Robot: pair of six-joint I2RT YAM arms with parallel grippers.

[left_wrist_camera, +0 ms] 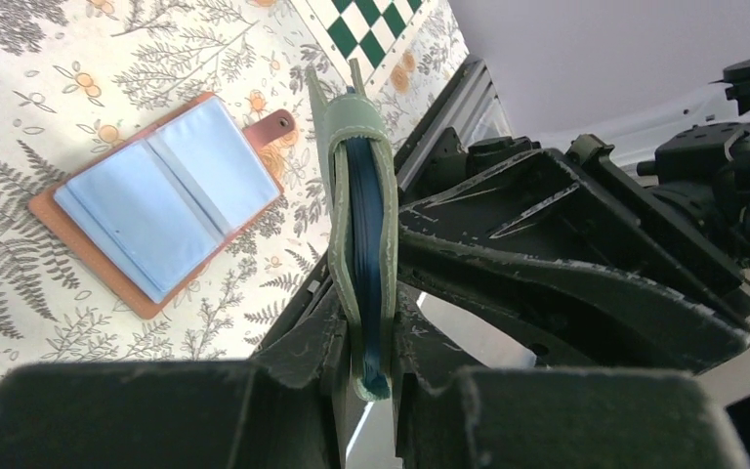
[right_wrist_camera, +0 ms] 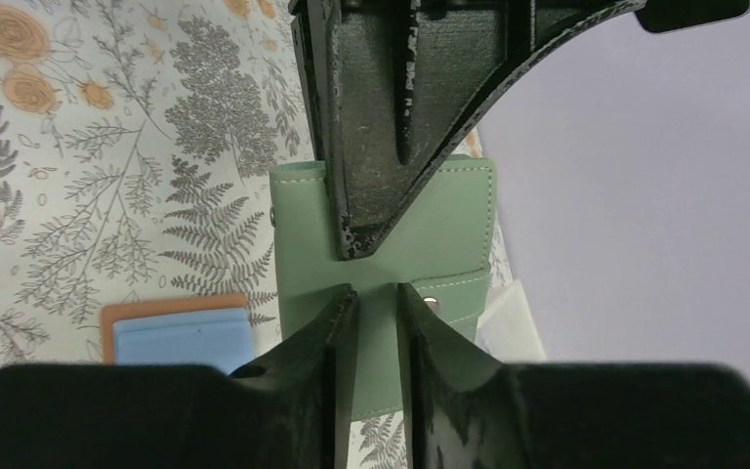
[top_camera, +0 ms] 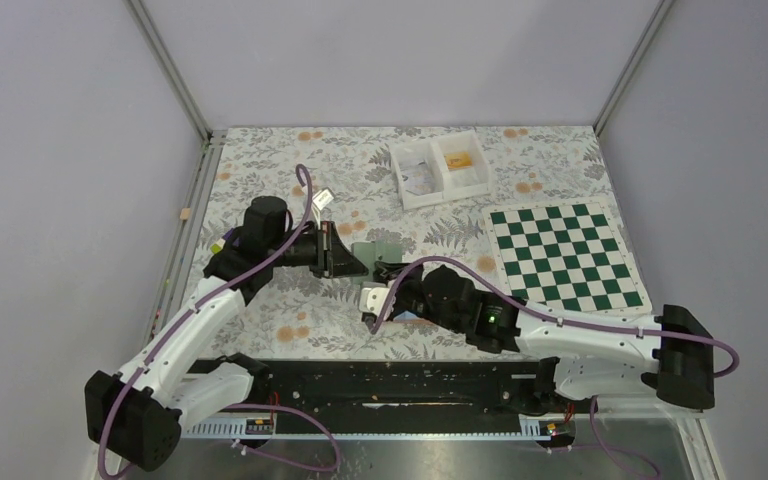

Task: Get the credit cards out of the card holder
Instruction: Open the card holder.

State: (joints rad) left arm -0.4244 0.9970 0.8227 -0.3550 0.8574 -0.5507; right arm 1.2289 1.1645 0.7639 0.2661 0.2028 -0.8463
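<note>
Overhead view, two close wrist views

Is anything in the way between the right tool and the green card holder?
Nothing visible. The right tool is close in front of the green card holder, which the left tool clamps. The left tool's finger covers only part of its face.

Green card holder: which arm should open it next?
Right, probably. The left hand is clamped on the green card holder, holding it on edge; the right hand faces its cover, close beside the snap strap.
</note>
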